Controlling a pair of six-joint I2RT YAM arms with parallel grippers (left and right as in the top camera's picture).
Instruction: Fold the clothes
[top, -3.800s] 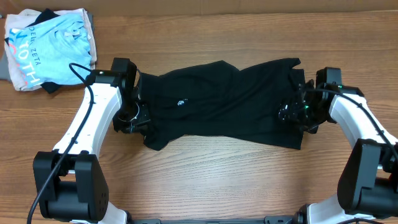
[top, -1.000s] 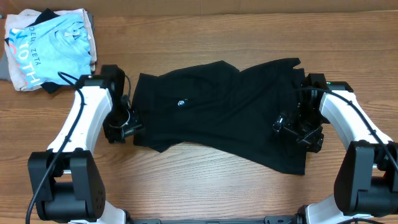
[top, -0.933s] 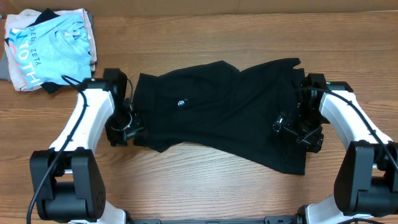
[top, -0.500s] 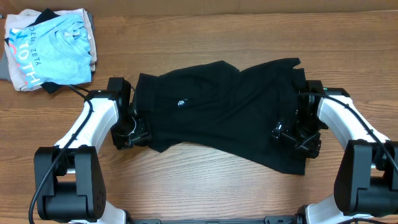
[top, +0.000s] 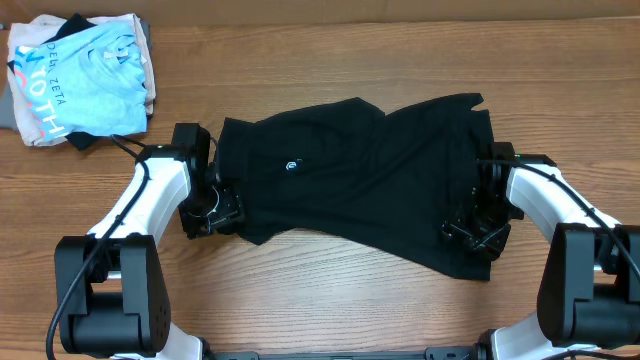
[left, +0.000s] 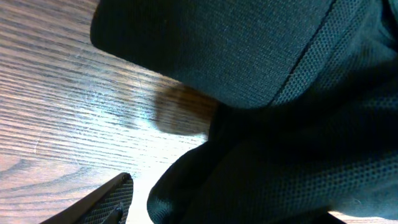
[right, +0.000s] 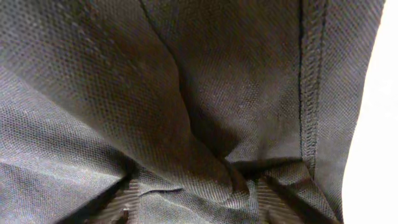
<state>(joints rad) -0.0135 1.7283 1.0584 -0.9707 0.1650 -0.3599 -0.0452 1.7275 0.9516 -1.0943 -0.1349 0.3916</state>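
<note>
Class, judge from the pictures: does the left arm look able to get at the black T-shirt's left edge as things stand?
Probably yes. The left gripper sits right at the left edge of the black T-shirt, cloth fills its wrist view, and nothing lies between.

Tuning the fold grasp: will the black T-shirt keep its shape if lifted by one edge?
Likely floppy: the black T-shirt lies creased and bunched, so a lifted edge should drape, not stay flat. Probably light: the knit looks thin in the right wrist view. Pushed, it may wrinkle rather than slide on the wood table.
</note>
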